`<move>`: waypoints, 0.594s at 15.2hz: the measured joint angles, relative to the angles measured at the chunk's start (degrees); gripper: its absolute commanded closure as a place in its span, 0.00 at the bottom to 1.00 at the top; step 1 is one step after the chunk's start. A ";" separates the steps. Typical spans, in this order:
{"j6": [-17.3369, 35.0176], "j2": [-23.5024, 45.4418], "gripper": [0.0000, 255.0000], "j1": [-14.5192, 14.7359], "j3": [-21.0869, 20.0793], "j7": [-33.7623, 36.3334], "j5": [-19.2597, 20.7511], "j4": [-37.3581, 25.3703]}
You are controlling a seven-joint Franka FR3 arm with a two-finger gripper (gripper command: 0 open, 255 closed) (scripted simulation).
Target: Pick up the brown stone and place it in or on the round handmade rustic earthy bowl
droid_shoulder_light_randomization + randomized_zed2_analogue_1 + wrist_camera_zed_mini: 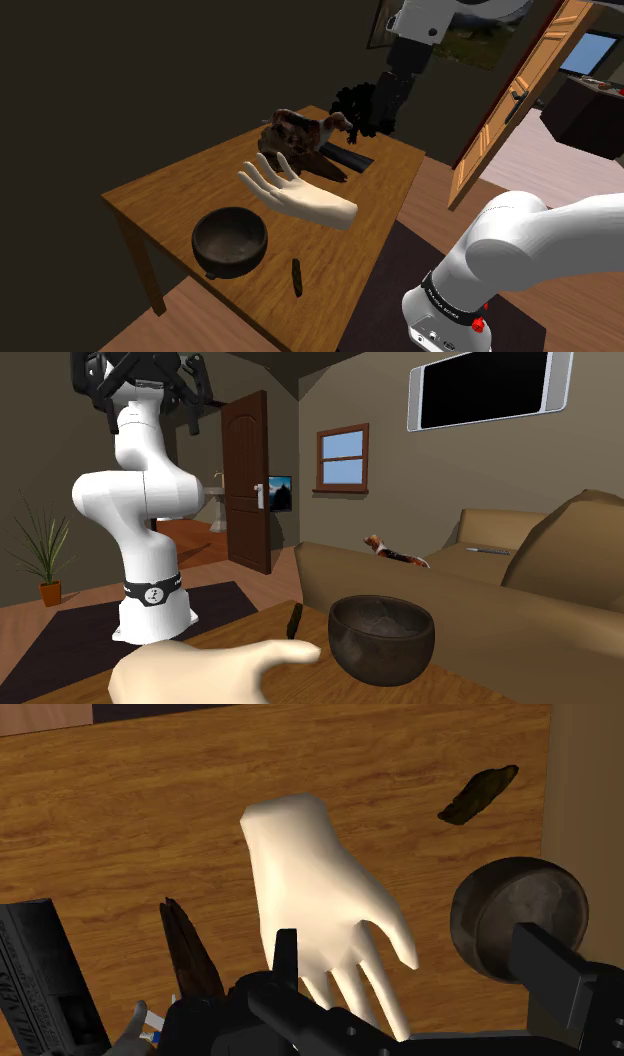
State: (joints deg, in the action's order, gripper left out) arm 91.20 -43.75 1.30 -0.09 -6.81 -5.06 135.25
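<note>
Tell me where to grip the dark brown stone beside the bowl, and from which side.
Take the slim dark brown stone across its narrow middle, from straight above. It lies flat on the wooden table, with bare wood along both long sides; the dark round bowl stands apart.

A wooden table (pixel 175 195) carries a dark round bowl (pixel 230 242) near the shoulder camera, with a small dark brown stone (pixel 296 278) just beside it. A pale model hand (pixel 298 196) lies mid-table. A reddish-brown lumpy object (pixel 295 135) and a flat black item (pixel 347 158) sit at the far end.
</note>
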 measured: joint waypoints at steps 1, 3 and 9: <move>0.00 0.00 0.00 0.00 0.00 0.00 0.00 0.00; 1.01 -0.55 0.00 -0.14 -1.71 2.53 -0.48 1.63; 6.78 -2.75 0.00 -0.15 -10.61 15.34 -3.86 10.25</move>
State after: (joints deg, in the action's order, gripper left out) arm 97.98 -46.50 1.15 -10.70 8.53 -8.92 145.50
